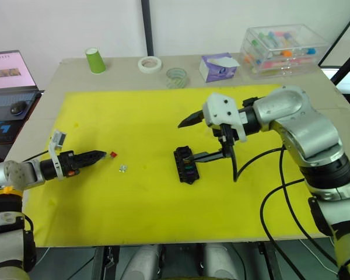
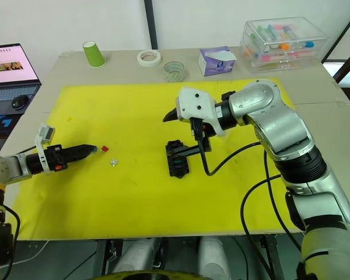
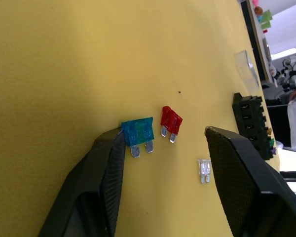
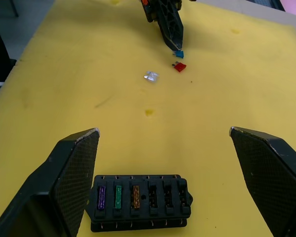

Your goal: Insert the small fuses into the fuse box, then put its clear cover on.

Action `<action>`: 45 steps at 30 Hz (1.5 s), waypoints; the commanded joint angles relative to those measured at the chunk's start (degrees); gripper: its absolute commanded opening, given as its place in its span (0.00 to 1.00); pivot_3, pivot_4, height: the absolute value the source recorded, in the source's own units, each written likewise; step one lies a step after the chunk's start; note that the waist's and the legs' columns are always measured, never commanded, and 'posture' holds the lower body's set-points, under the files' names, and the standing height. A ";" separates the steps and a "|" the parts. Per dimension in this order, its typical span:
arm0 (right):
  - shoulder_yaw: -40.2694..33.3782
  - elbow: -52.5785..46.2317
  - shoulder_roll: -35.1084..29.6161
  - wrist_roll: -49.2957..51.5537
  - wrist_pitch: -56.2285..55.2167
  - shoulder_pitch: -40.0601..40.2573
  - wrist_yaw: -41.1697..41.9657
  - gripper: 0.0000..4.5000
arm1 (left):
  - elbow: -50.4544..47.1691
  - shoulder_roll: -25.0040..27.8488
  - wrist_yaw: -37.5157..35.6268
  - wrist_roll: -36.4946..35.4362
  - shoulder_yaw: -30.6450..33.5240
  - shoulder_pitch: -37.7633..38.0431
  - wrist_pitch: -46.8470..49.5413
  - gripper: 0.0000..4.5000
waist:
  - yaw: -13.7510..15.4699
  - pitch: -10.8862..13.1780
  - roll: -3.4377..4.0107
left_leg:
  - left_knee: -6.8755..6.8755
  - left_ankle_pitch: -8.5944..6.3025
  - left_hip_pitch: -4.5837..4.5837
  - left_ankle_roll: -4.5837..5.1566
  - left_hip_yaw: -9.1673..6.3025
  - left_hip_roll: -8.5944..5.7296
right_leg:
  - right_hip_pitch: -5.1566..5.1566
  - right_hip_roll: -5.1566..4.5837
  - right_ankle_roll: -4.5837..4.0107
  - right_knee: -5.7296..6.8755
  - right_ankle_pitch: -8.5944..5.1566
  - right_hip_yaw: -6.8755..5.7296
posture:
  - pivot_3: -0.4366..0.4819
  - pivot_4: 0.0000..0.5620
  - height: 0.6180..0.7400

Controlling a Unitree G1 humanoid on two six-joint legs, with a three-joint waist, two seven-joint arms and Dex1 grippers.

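The black fuse box (image 1: 185, 165) lies mid-mat on the yellow mat (image 1: 146, 204), with purple, green and brown fuses in three slots (image 4: 117, 196). My right gripper (image 4: 164, 131) hangs open just above it, one finger to each side. At the left, my left gripper (image 3: 165, 132) is open and low over the mat. A blue fuse (image 3: 138, 132) touches one of its fingertips (image 3: 116, 143). A red fuse (image 3: 170, 120) and a clear fuse (image 3: 204, 169) lie between the fingers' line and the box. The clear cover (image 3: 246, 66) lies beyond the fuse box.
Along the table's far edge stand a green cup (image 1: 95, 60), a white tape roll (image 1: 150, 64), a clear tape roll (image 1: 176, 77), a tissue box (image 1: 218, 67) and a large clear storage box (image 1: 283, 49). A laptop (image 1: 9, 73) sits at the far left.
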 commanded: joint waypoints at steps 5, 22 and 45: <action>-0.12 -0.65 0.14 -0.43 -1.34 -1.12 0.01 1.00 | 0.84 -0.29 -0.13 0.65 -0.87 1.70 -0.01 0.29 | -0.09 0.00 0.00 | 0.00 0.00 0.00 0.00 0.00 0.00 | -0.01 0.00 0.00 0.00 0.00 0.00 | 0.48 0.27 1.00; 0.23 0.07 0.81 -1.12 -2.18 -1.33 0.33 1.00 | 0.56 0.02 0.88 0.64 0.19 3.24 -1.21 0.01 | -0.31 0.00 0.00 | -0.02 0.00 0.00 0.00 0.01 0.05 | -0.03 0.01 0.00 0.00 0.00 0.00 | 0.48 0.27 1.00; -0.48 0.04 0.42 -0.24 0.09 -0.96 0.03 1.00 | -18.08 7.51 -2.75 -6.00 10.94 11.00 -5.63 0.01 | -1.19 0.01 -0.01 | -0.09 -0.01 0.00 -0.02 -0.04 0.13 | -0.05 0.02 -0.01 -0.02 0.00 0.04 | 0.48 0.27 1.00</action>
